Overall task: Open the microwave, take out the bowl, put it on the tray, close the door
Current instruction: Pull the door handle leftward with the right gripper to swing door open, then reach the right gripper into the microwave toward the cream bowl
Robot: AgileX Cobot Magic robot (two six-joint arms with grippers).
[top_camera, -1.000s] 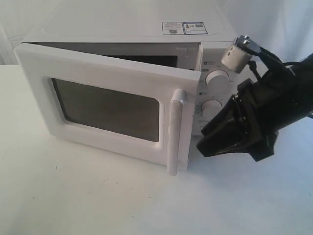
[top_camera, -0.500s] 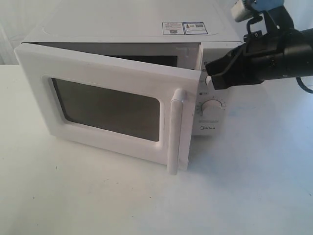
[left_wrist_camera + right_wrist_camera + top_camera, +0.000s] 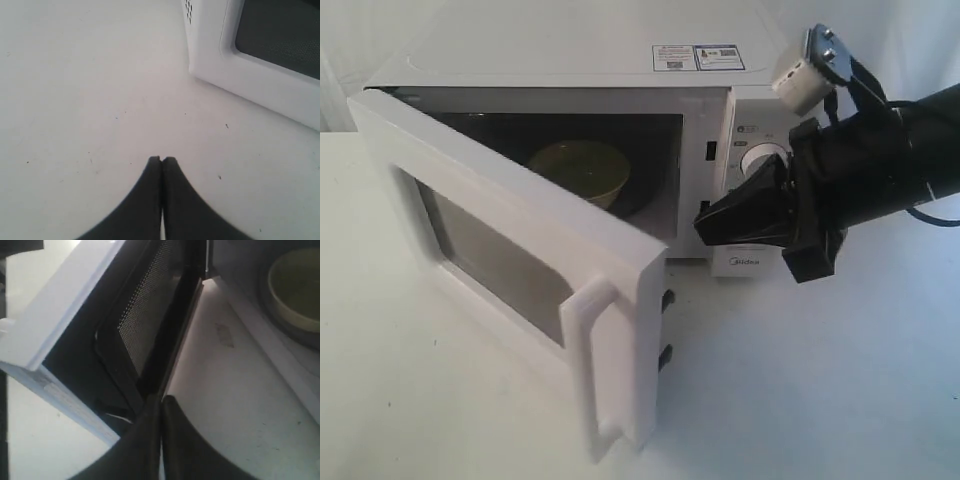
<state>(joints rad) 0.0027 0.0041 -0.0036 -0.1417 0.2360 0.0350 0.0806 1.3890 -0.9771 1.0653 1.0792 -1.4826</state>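
Note:
The white microwave (image 3: 570,50) stands with its door (image 3: 520,215) swung wide on the left hinge, the bar handle (image 3: 582,372) nearest the camera. Inside, the pale-yellow bowl (image 3: 582,168) sits on a dark turntable. My right gripper (image 3: 704,226) is shut and empty, its tips at the cavity's right edge in front of the control panel. In the right wrist view the gripper (image 3: 161,399) points between the door's (image 3: 65,305) inner side and the cavity, with the bowl (image 3: 297,287) beyond. My left gripper (image 3: 161,160) is shut over bare table beside the microwave (image 3: 210,55). The tray is out of view.
The microwave rests on a white table (image 3: 800,400). Two round knobs (image 3: 763,160) sit behind my right arm. The open door juts out over the table's front left. White cloth hangs behind.
The door has swung from barely ajar to wide open, uncovering the bowl. My right gripper went from open to shut, rose to the knobs, then dropped to the cavity's right edge.

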